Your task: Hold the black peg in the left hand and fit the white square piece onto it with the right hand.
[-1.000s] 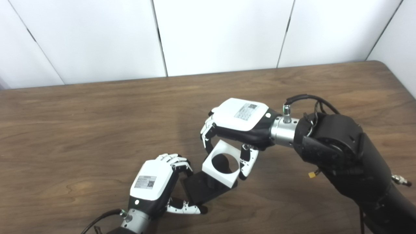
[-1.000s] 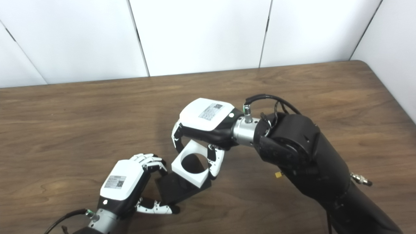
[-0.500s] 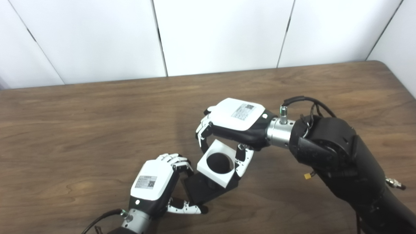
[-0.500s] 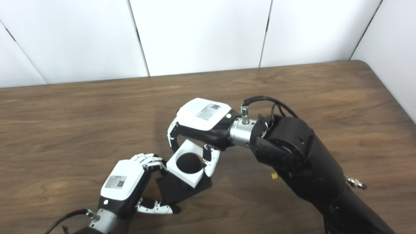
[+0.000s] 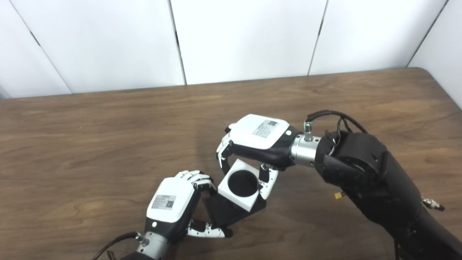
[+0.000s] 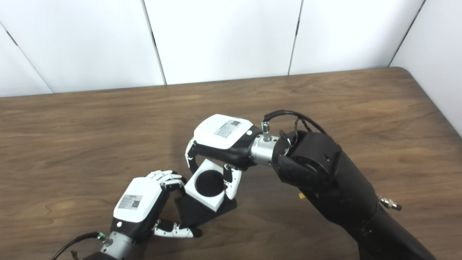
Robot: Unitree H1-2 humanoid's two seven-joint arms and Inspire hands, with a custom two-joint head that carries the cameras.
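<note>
My left hand [image 5: 173, 204] is shut on the black peg piece [image 5: 225, 213], gripping the left edge of its flat square base on the table. My right hand [image 5: 258, 141] is shut on the white square piece [image 5: 240, 185], held from above between fingers and thumb. The white piece has a round hole that shows black inside, and it sits tilted over the black base. The peg itself is hidden within the hole. In the right eye view the white piece [image 6: 206, 185] lies over the black base [image 6: 202, 213] in the same way.
The brown wooden table [image 5: 90, 137] runs to a white panelled wall at the back. Its right edge shows at the far right. My right forearm [image 5: 364, 177] crosses the lower right of the table.
My right hand has moved left and down with the white piece, bringing its hole over the black peg. My left hand has stayed on the black base.
</note>
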